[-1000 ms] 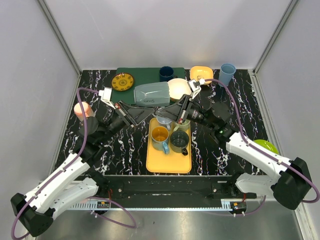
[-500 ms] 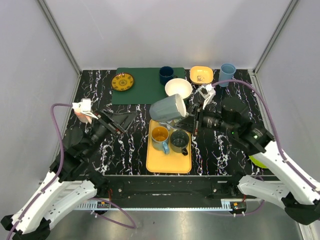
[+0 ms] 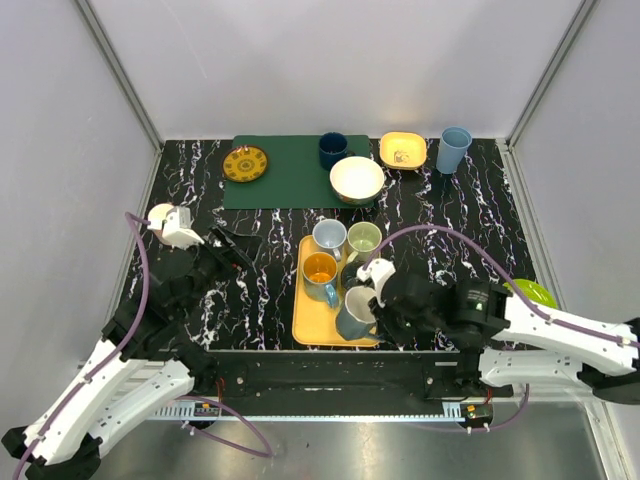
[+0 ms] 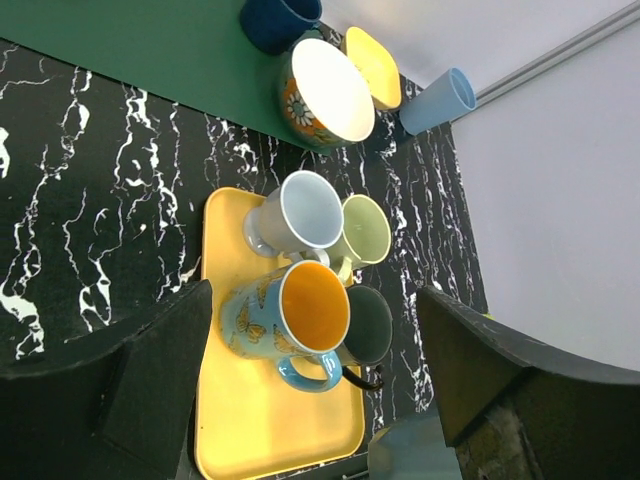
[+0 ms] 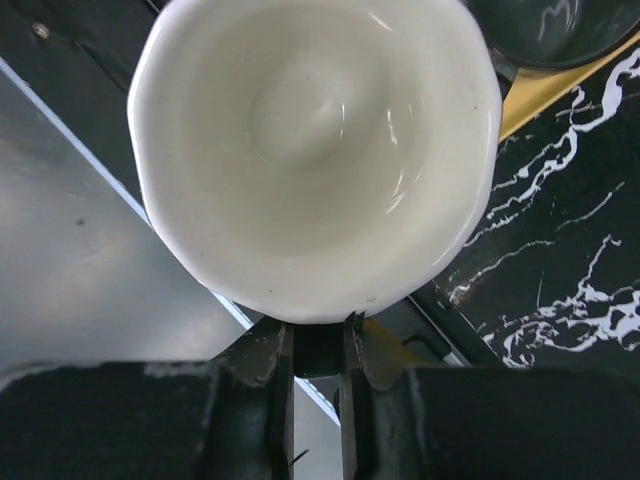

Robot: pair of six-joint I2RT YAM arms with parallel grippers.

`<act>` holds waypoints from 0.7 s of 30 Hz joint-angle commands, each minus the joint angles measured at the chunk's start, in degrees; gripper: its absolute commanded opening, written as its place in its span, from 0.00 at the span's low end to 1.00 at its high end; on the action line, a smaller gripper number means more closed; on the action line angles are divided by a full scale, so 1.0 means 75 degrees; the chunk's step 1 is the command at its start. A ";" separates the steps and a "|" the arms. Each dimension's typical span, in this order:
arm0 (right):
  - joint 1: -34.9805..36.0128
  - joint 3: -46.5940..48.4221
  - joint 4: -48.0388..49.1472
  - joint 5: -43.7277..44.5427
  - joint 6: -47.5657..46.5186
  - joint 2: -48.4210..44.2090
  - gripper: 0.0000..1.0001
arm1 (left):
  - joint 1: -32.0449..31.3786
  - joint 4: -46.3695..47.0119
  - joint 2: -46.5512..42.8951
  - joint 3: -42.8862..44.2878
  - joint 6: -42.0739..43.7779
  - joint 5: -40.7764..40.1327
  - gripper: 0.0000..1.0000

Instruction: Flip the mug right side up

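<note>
Mug (image 3: pixel 353 313) has come down from high in the middle of the frame to the bottom end of the yellow tray (image 3: pixel 318 322), and its white mouth now faces up. Right end effector (image 5: pixel 315 345) pinches it at one side, so I think only setting it down is left.

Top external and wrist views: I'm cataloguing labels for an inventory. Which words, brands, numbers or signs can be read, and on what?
No legible text in any view.
Small yellow square dish: a dark mark at its centre, too small to read.
Round black-and-gold plate: pattern only.
Blue butterfly-printed mug: pictures only.
Pale grey mug in the right gripper: plain inside.
</note>
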 commanded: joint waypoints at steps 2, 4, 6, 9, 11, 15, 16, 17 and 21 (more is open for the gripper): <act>0.0906 0.0301 0.0217 0.1547 0.0721 0.0737 0.00 | 0.0018 -0.0152 0.0120 -0.0012 -0.0059 -0.0284 0.84; 0.0918 0.0161 0.0275 0.1641 0.0862 0.0868 0.00 | 0.0018 -0.0176 0.0120 -0.0012 -0.0047 -0.0272 0.84; 0.0919 0.0033 0.0345 0.1782 0.1190 0.0939 0.00 | 0.0018 -0.0164 0.0097 -0.0035 -0.0059 -0.0261 0.84; 0.0919 -0.0038 0.0264 0.2169 0.1636 0.1173 0.00 | 0.0018 -0.0129 0.0061 -0.0152 -0.0152 -0.0249 0.84; 0.0918 -0.0097 0.0299 0.2344 0.1916 0.1348 0.00 | 0.0018 -0.0082 0.0061 -0.0246 -0.0199 -0.0225 0.84; 0.0895 -0.0425 0.0695 0.2310 0.2164 0.1676 0.00 | 0.0018 -0.0024 0.0061 -0.0387 -0.0211 -0.0178 0.84; 0.0918 -0.0483 0.0790 0.2252 0.2199 0.1805 0.00 | 0.0018 -0.0024 0.0061 -0.0434 -0.0200 -0.0167 0.84; 0.0907 -0.0565 0.0849 0.2251 0.2257 0.1864 0.00 | 0.0018 0.0000 0.0050 -0.0446 -0.0188 -0.0167 0.84; 0.0907 -0.0648 0.0849 0.2509 0.2457 0.2157 0.00 | 0.0018 -0.0024 0.0015 -0.0527 -0.0141 -0.0178 0.84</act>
